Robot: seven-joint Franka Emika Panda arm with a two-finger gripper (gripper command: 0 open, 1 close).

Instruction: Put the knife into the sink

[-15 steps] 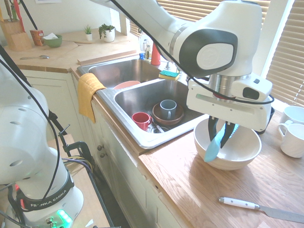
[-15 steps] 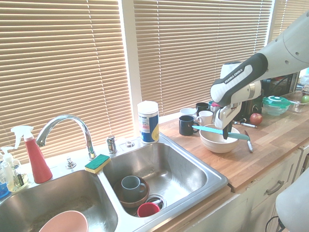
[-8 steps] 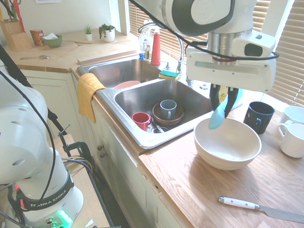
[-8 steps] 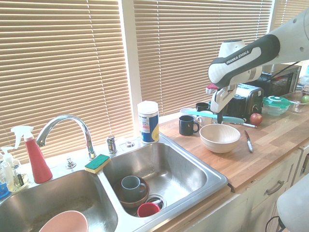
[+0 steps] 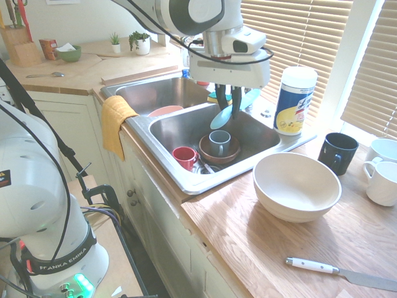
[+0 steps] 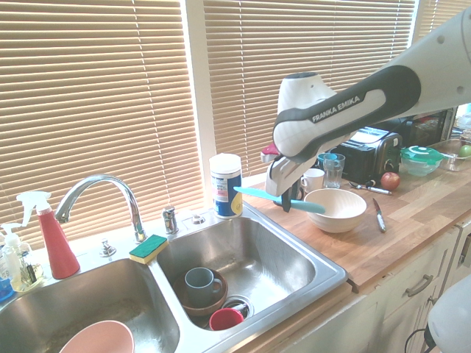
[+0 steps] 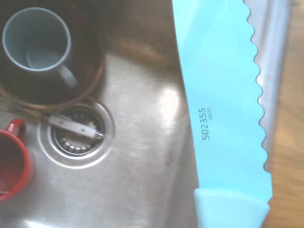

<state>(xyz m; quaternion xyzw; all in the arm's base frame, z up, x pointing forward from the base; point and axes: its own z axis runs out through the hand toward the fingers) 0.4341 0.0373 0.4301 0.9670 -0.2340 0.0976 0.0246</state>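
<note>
The gripper (image 5: 234, 101) pinches the knife (image 6: 280, 199) above the sink (image 5: 186, 127). Better lower it first, then release toward 3 o'clock of the mugs (image 5: 217, 141).

We've got a white bowl (image 5: 297, 186) on the wood counter (image 5: 260, 248), with a white-handled knife (image 5: 341, 270) lying nearer the front edge and a black mug (image 5: 338, 152) behind. A wipes canister (image 5: 294, 100) stands by the window, a yellow towel (image 5: 115, 123) hangs off the edge, and a red spray bottle (image 6: 51, 235) sits far left.

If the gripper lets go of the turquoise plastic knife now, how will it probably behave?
The one-piece turquoise plastic knife looks thin, so probably light. Held level without sagging, it seems stiff. Released above the smaller steel basin, it may slide on the smooth metal.
</note>
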